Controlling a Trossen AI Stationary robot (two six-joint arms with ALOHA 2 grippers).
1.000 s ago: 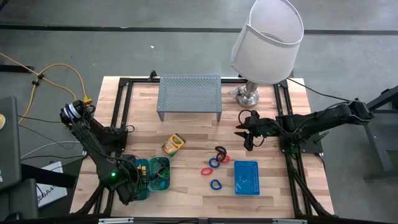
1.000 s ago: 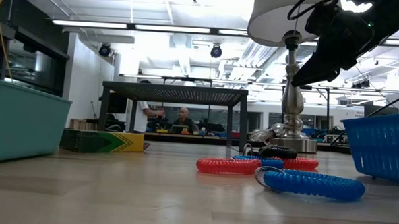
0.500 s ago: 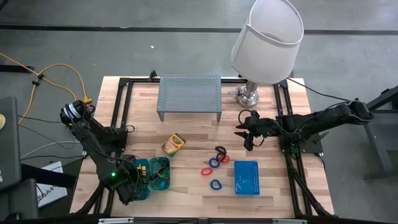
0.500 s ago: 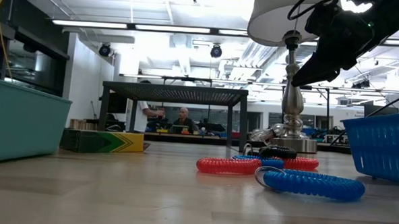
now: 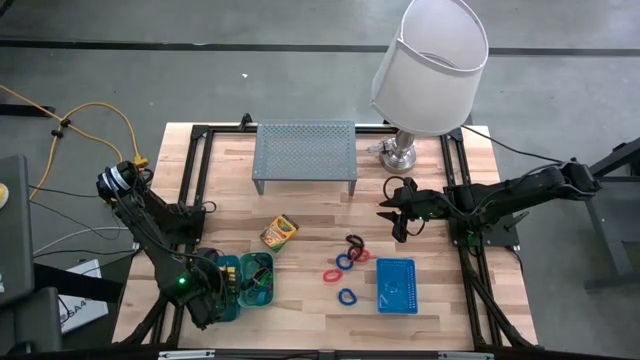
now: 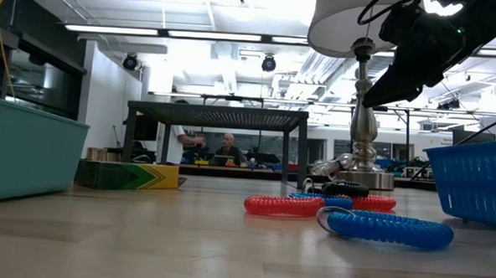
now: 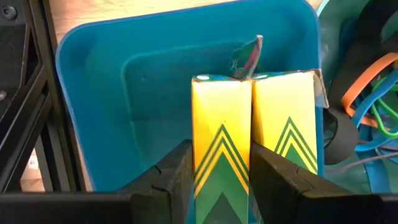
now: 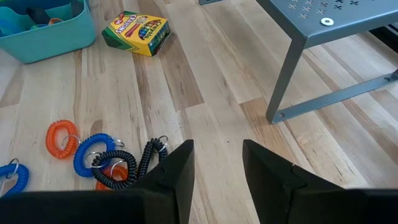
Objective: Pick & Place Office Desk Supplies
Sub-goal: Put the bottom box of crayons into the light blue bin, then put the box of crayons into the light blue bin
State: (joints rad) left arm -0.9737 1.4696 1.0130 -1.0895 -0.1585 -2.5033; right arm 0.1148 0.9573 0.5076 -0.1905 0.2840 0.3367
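Down in the teal tray (image 7: 93, 93), the left gripper (image 7: 219, 171) pinches a yellow-green block (image 7: 219, 124) to seat it beside its twin (image 7: 287, 118), while the right gripper (image 8: 217, 168) waits spread above the band loops (image 8: 99, 155).

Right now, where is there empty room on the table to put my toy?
Bare wood lies between the grey shelf and the crayon box, and in front of the box beside the teal trays. It is crowded where the band loops meet the blue basket.
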